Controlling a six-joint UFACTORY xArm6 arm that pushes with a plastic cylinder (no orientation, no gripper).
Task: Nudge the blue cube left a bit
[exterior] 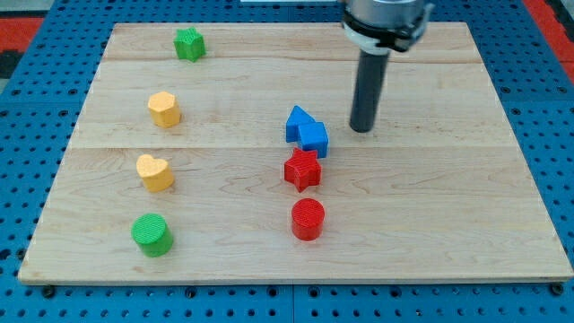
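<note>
The blue cube sits near the middle of the wooden board. It touches a second blue block with a peaked top at its upper left. My tip is the lower end of the dark rod. It stands on the board just to the right of the blue cube and slightly above it, with a small gap between them.
A red star block lies right below the blue cube, and a red cylinder below that. On the view's left are a green star block, a yellow hexagon block, a yellow heart block and a green cylinder.
</note>
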